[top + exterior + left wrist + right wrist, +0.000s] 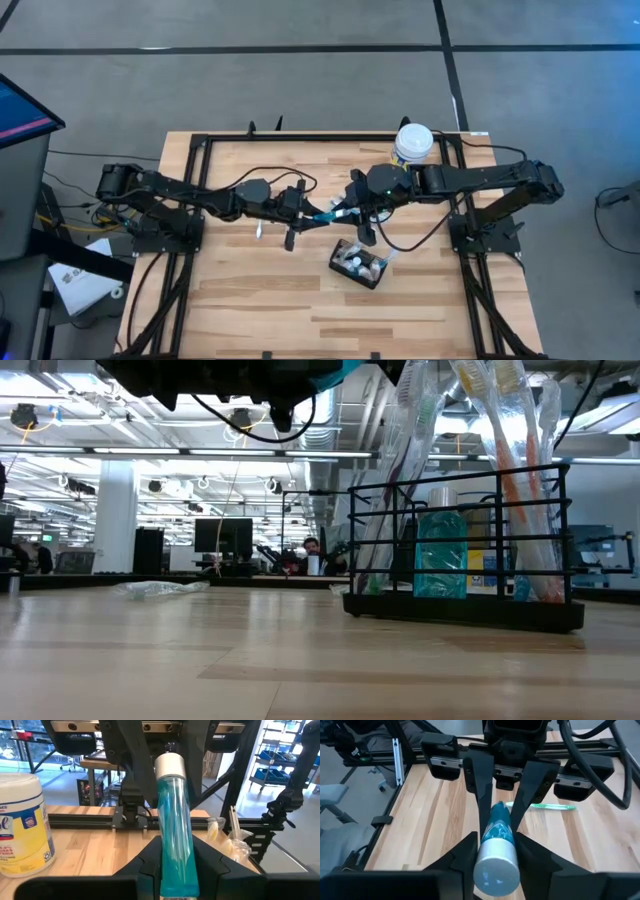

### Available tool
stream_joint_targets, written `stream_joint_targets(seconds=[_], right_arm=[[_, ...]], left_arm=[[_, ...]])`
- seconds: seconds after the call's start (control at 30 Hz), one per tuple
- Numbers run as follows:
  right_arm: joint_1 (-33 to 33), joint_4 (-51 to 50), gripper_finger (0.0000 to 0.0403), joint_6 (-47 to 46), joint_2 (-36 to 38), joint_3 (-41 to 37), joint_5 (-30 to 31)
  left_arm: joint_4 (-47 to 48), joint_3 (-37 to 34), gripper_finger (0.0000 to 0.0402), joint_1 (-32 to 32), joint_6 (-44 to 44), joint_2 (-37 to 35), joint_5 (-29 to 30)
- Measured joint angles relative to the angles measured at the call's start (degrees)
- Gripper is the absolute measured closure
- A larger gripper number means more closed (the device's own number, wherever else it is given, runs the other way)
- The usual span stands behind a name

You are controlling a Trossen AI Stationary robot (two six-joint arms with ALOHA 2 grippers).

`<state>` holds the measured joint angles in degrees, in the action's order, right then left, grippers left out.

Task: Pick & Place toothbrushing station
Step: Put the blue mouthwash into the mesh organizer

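a teal tube with a silver cap point(175, 832) is held in the left pincer point(305, 208), its body clamped between the dark fingers point(148, 862). the cap end is flanked by the right pincer point(345, 212), whose fingers point(462, 851) lie close against the tube; a firm grip there cannot be confirmed. both pincers meet above mid-counter point(240, 290). the toothbrushing station point(360, 264) is set on the counter just beside the right pincer, loaded with toothbrushes point(520, 480). a green toothbrush point(551, 807) lies on the counter.
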<state>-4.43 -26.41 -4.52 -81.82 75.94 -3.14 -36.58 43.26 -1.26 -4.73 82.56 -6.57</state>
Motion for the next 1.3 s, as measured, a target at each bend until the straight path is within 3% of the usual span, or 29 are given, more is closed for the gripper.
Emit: stream_joint_targets(seconds=[0.1, 0.83, 1.3], right_arm=[[0.2, -0.2, 0.0318, 0.0, 0.1, 0.0, 0.5], [1.2, -2.8, 0.0319, 0.1, 0.2, 0.2, 0.1], [0.9, -14.8, 0.0319, -0.2, 0.2, 5.8, -0.3]], left_arm=[[-0.3, 0.0, 0.0338, 0.0, -0.3, 0.0, 0.8], [-0.4, 0.0, 0.0322, 0.7, 0.0, 0.1, 3.6], [-0.8, 0.1, 0.0301, 0.7, 0.3, 0.0, 3.2]])
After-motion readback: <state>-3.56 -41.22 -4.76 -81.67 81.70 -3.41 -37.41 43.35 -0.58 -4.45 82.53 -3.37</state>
